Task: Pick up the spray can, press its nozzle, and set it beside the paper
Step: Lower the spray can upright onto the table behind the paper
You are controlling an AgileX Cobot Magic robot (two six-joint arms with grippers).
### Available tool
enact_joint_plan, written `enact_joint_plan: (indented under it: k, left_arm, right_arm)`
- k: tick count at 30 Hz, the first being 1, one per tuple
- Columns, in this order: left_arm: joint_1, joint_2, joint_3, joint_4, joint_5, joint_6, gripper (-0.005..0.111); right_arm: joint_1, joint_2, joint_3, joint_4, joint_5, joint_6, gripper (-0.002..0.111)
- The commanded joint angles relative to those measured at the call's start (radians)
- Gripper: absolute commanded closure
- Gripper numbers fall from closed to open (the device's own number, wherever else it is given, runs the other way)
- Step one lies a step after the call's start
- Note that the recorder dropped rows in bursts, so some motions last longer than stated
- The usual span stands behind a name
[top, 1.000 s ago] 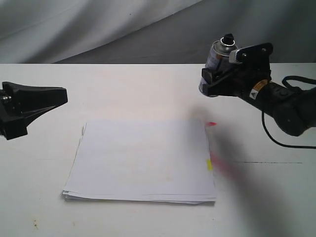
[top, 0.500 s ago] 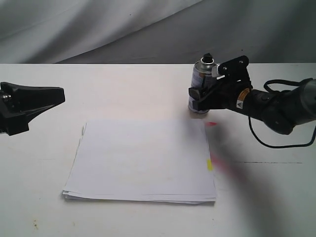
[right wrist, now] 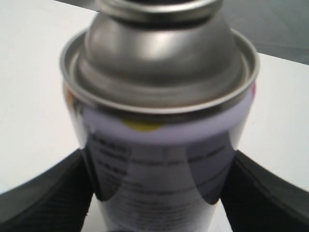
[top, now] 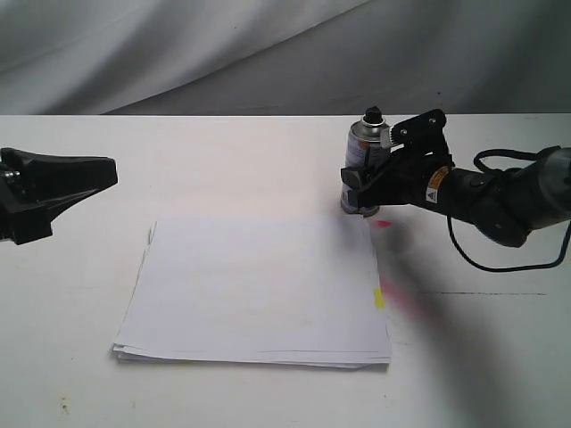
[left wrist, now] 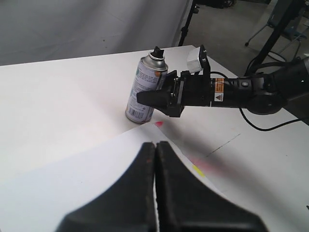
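Note:
The silver spray can [top: 359, 150] with its white label stands upright on the table, just beyond the far right corner of the paper [top: 259, 285]. Its black nozzle [top: 372, 114] points up. My right gripper [top: 357, 189] is shut on the spray can's lower body, one finger on each side [right wrist: 159, 193]. The left wrist view also shows the spray can [left wrist: 145, 84], its nozzle [left wrist: 157, 51] and the right gripper [left wrist: 150, 97]. The paper [left wrist: 72, 183] carries a small yellow tab [top: 378, 298]. My left gripper [top: 112, 171] hovers shut at the far left, left of the paper, with nothing in it [left wrist: 155, 145].
A small red mark [top: 382, 223] lies on the table by the paper's far right corner, and a faint reddish smear [top: 406, 303] runs along its right edge. A black cable [top: 500, 259] loops behind the right arm. A grey cloth backdrop [top: 268, 53] rises behind the table.
The right gripper has brought the spray can down and to the left, from raised and tilted to upright at the paper's far right corner. The left arm has barely moved.

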Motion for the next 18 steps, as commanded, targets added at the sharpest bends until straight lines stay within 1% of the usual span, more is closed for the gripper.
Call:
enact_joint_plan:
  k: [1,4,7,9,14,16,18]
  left_arm:
    - [0.002,-0.007,0.003,-0.001,-0.003,-0.005,0.107]
    - [0.002,-0.007,0.003,-0.001,-0.003,-0.005,0.107]
    - [0.002,-0.007,0.003,-0.001,-0.003,-0.005,0.107]
    - [0.002,-0.007,0.003,-0.001,-0.003,-0.005,0.107]
    - [0.002,-0.007,0.003,-0.001,-0.003,-0.005,0.107]
    - [0.002,-0.007,0.003,-0.001,-0.003,-0.003,0.107]
    - [0.002,-0.007,0.003,-0.001,-0.003,-0.003,0.107]
  right_arm:
    - [0.000,-0.013,-0.009,0.000,-0.045,-0.001,0.108]
    - [0.000,-0.013,-0.009,0.000,-0.036,-0.001,0.108]
    - [0.000,-0.013,-0.009,-0.008,-0.021,-0.001,0.098]
    - [0.000,-0.013,-0.009,-0.018,-0.008,-0.001,0.085]
    - [0.000,-0.013,-0.009,-0.018,-0.008,-0.001,0.045]
    - [0.000,-0.013,-0.009,-0.018,-0.008,-0.001,0.036]
    - [0.000,-0.013,-0.009,-0.018,-0.008,-0.001,0.029]
